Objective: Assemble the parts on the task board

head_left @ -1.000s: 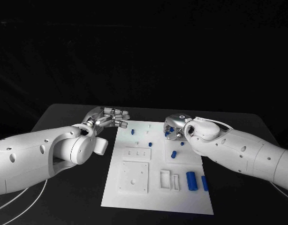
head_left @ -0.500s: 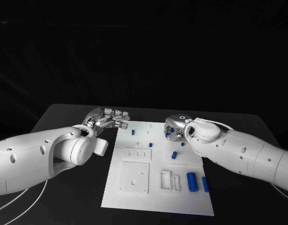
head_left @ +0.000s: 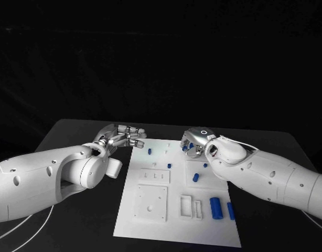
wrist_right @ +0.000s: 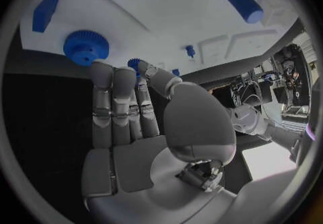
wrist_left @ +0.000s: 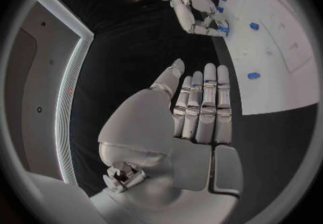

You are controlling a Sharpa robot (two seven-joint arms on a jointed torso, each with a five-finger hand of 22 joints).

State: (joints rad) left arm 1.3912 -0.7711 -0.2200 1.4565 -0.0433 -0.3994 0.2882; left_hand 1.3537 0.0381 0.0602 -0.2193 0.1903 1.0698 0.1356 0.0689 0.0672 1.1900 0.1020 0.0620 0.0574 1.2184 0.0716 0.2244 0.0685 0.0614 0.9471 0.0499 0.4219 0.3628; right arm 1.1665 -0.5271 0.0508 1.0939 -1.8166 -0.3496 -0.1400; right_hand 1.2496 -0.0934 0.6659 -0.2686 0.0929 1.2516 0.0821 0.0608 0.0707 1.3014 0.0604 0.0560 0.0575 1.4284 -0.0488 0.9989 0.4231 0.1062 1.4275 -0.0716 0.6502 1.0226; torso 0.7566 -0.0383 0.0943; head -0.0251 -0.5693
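Where the flat white task board (head_left: pixel 178 210) ends, a ridged gear (wrist_right: pixel 86 47) perhaps touches the right hand (wrist_right: pixel 124 108).

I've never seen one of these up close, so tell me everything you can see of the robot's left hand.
The left hand is silver metal with jointed fingers, mounted on a thick white arm. It hovers over the black table just beside the far left corner of the white task board. In the left wrist view its fingers stretch out straight, side by side, the thumb angled apart. It holds nothing and touches no blue part.

Two glossy white arms with dark screw holes end in silver hands, left (head_left: pixel 121 135) and right (head_left: pixel 194 143).
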